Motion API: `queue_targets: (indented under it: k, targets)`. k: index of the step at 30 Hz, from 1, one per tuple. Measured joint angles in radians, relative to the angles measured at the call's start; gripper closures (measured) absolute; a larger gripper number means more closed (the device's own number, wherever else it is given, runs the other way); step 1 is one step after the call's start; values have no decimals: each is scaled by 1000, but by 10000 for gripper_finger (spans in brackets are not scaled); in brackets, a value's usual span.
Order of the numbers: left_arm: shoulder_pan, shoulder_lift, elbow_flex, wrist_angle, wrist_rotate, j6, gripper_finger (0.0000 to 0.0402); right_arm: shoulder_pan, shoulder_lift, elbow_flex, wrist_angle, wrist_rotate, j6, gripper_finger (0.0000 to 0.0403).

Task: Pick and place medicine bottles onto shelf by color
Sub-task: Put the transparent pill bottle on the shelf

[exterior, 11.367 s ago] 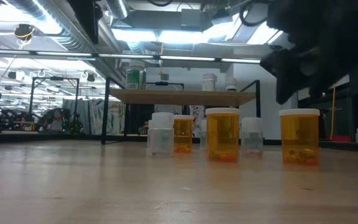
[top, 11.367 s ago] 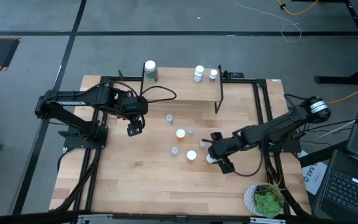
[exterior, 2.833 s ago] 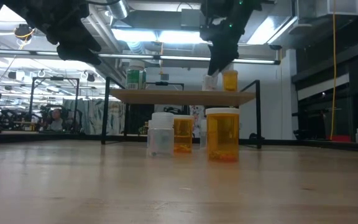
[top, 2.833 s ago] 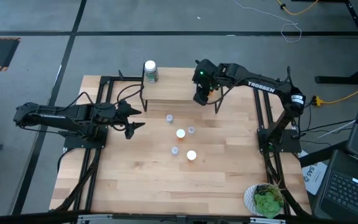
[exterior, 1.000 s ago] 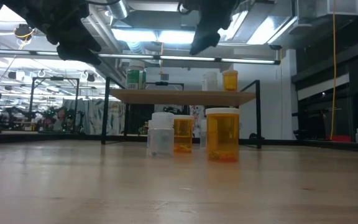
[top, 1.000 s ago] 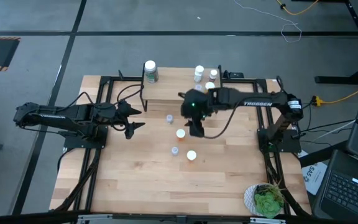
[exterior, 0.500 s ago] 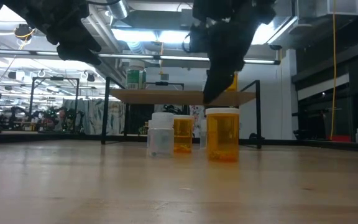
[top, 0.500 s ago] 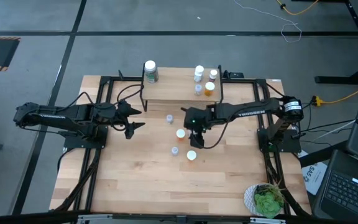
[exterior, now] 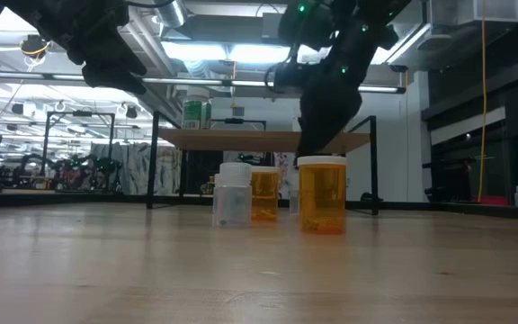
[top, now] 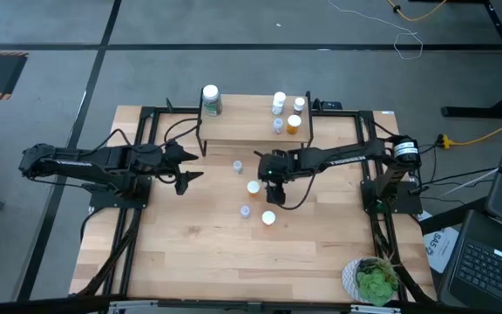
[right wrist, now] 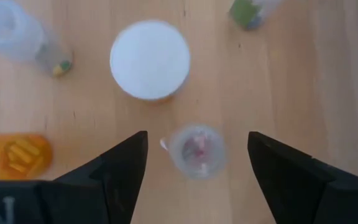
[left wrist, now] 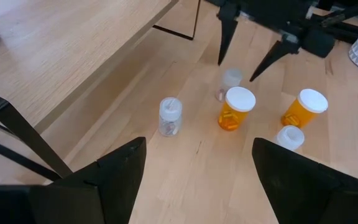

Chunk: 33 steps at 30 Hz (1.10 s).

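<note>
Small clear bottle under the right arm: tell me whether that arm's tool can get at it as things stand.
Probably yes. The right tool hangs directly over the small clear bottle with its fingers open on either side. The orange bottle stands close by but outside the fingers.

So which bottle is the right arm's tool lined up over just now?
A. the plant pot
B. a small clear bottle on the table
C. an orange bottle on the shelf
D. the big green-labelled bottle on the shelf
B: in the right wrist view the small clear bottle sits between the open fingers of the right tool, beside a white-capped orange bottle standing on the table.
</note>
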Motion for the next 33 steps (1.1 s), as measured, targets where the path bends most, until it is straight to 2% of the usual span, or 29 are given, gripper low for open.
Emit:
queue_targets:
  k: [14,19,27,33]
  targets:
    - [0,0,0,-1,0,0,113,0,61,0,9,26,4,130]
    - [0,0,0,-1,0,0,113,0,66,0,4,26,5,167]
    - [0,0,0,-1,-9,1,113,0,66,0,5,26,85,262]
    - [0,0,0,-1,-13,1,113,0,66,88,-103,20,165,263]
